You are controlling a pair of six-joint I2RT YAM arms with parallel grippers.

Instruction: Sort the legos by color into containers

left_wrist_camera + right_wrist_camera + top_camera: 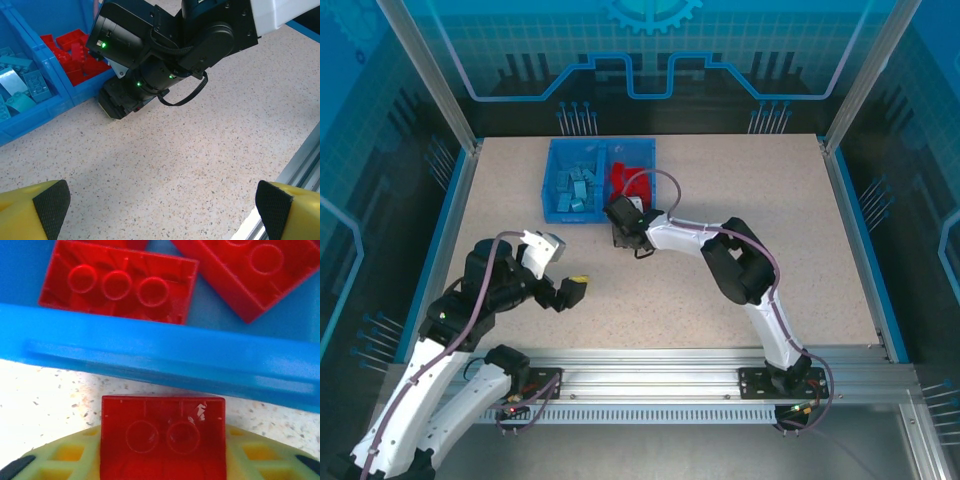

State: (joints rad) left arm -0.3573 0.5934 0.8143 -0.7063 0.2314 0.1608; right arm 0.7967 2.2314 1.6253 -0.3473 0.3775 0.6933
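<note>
One red brick (162, 435) is the story here, lying on the speckled table (200, 165) just outside the near wall of the blue bin (160, 355). The right gripper (116, 102) is down over it with its yellow fingers (65, 455) flanking it; whether they are actually pinching it I cannot tell. Beyond that wall more red bricks (117, 285) lie in the bin's right compartment, light blue bricks (575, 188) in the left. This piece should be light, rigid, glossy plastic, so slippery rather than fragile: best taken squarely across two flat opposite sides, pads well down, or it may squirt out. The left gripper (568, 290) hovers well short of the bin, spread wide, holding nothing.
</note>
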